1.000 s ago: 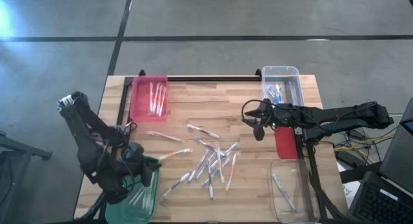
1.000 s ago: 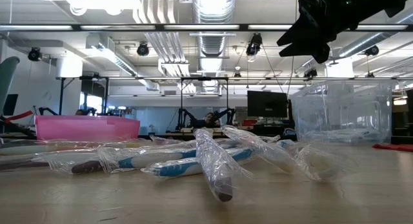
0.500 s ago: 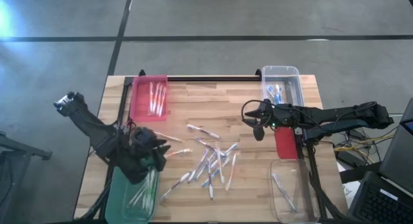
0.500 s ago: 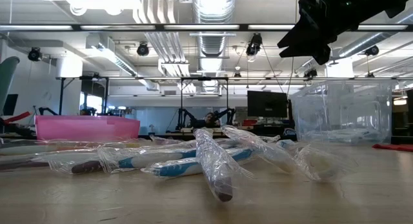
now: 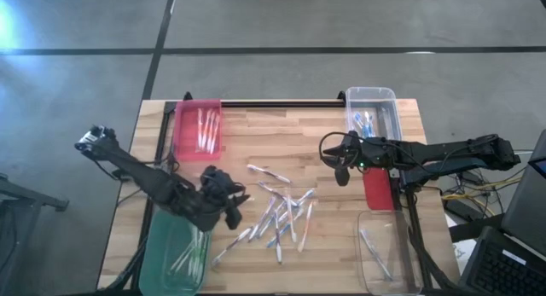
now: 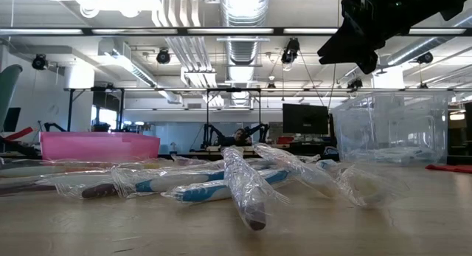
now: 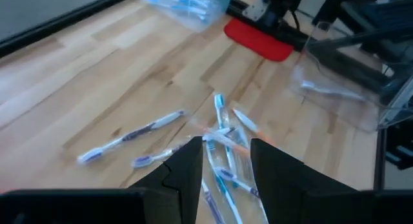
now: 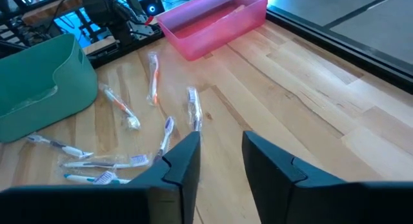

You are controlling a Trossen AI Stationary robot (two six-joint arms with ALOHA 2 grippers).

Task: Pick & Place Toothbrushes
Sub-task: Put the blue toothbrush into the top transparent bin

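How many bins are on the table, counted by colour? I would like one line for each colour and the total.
Pink bin: 1
Green bin: 1
Clear bins: 2, one at the far right corner and one at the near right corner
Total: 4 bins

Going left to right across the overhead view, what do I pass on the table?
Green bin → pink bin → left gripper → loose pile of toothbrushes → right gripper → red pad.
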